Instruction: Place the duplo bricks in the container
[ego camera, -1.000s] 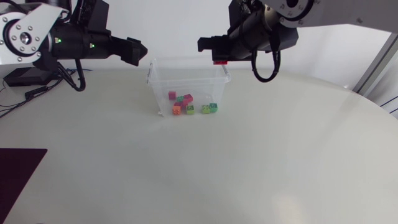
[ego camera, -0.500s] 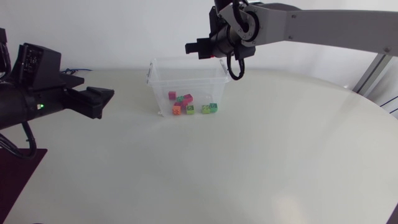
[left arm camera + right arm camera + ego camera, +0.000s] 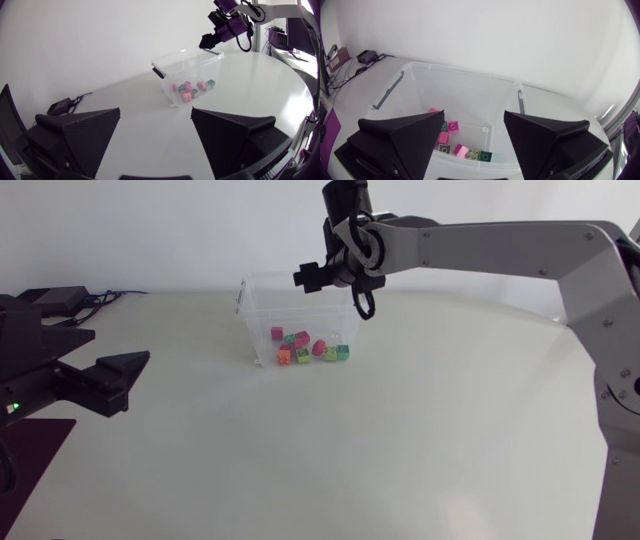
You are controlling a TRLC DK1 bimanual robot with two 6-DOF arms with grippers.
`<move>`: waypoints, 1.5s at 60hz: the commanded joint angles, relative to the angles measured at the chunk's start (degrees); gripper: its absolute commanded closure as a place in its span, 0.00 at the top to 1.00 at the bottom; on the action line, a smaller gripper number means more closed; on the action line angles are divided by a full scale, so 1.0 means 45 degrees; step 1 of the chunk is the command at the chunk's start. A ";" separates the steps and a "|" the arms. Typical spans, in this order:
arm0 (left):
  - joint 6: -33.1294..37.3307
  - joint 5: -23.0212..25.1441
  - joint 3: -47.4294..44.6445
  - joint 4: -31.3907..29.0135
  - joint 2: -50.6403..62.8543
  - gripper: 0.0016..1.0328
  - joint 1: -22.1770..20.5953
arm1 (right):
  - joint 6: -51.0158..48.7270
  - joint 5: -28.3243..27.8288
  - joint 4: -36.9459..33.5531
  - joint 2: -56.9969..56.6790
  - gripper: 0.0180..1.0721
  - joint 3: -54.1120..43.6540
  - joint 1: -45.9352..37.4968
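Observation:
A clear plastic container (image 3: 300,305) stands at the back middle of the table and holds several duplo bricks (image 3: 305,350) in pink, orange, green and red. A red brick (image 3: 319,347) lies among them. My right gripper (image 3: 300,278) hangs open and empty over the container. The right wrist view looks down at a slant between its spread fingers (image 3: 400,137) into the container (image 3: 517,100) and onto the bricks (image 3: 451,140). My left gripper (image 3: 135,380) stands open and empty at the table's left, well away from the container (image 3: 187,62), which lies ahead of it.
A dark mat (image 3: 30,455) lies at the table's front left corner. Cables and a small black box (image 3: 60,298) sit at the back left edge. The pale tabletop (image 3: 420,440) stretches in front of and to the right of the container.
My right gripper shifted left over the container and opened; the red brick it held now lies among the bricks inside. My left arm drew back to the left and down.

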 commanded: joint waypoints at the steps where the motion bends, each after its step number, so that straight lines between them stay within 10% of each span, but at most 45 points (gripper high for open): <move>1: 0.0191 -0.0193 -0.0457 -0.0090 -0.0498 0.96 0.0114 | -0.0328 0.0196 0.0068 -0.1153 0.95 -0.0549 -0.0079; 77: 0.0015 -0.0310 -0.5672 0.3172 -0.5361 0.96 0.2965 | -0.3394 0.1798 0.3017 -1.9727 0.95 -1.7053 -0.2208; 90: -0.0830 -0.0222 -0.6346 0.3524 -0.6045 0.96 0.2755 | -0.2891 0.0484 0.3095 -2.1529 0.95 -1.8674 -0.3336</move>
